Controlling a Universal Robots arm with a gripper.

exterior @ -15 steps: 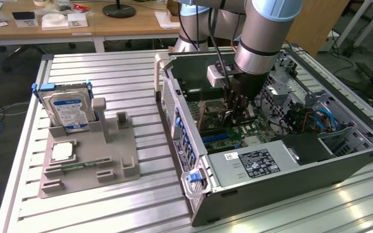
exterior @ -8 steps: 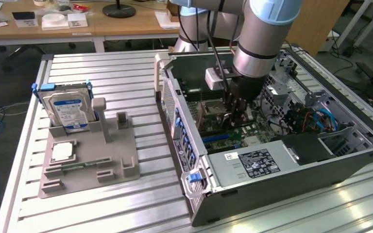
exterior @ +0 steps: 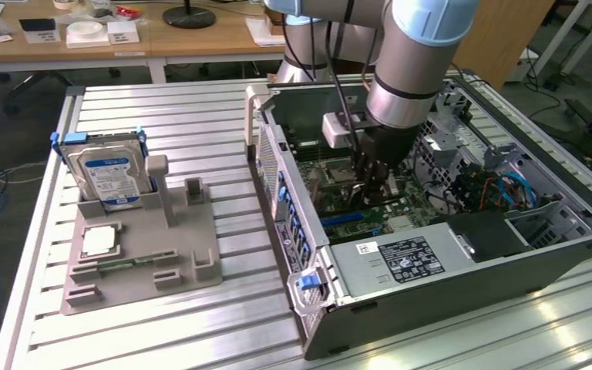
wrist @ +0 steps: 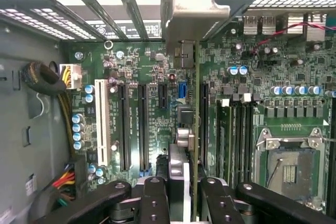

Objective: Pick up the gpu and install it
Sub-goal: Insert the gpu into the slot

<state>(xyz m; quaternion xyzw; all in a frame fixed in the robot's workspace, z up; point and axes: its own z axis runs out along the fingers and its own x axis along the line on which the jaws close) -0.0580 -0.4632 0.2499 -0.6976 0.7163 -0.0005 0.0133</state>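
At the exterior view's left, a grey holder tray (exterior: pixel 142 254) lies on the slatted metal table (exterior: pixel 183 116). A silver hard drive (exterior: pixel 109 177) with a blue-white label stands upright in the tray's far slot, and a small square chip (exterior: pixel 101 241) lies flat nearer the front, with a thin green memory stick (exterior: pixel 132 264) lying just beside it.

To the right of the tray, the open computer case (exterior: pixel 430 231) lies on its side, its green motherboard (wrist: pixel 131 66) exposed. The robot arm (exterior: pixel 419 62) reaches down into the middle of the case.

In the wrist view, the gripper (wrist: pixel 184 192) is clenched on the gpu (wrist: pixel 191 145), its black fingers (wrist: pixel 155 200) pressing the card from both sides. The gpu stands on edge over the motherboard, lined up along the long black slots (wrist: pixel 142 124), with its pale metal bracket (wrist: pixel 189 9) at the case's rear openings. Whether the card is fully seated I cannot tell. Further right lies the empty processor socket (wrist: pixel 286 166).
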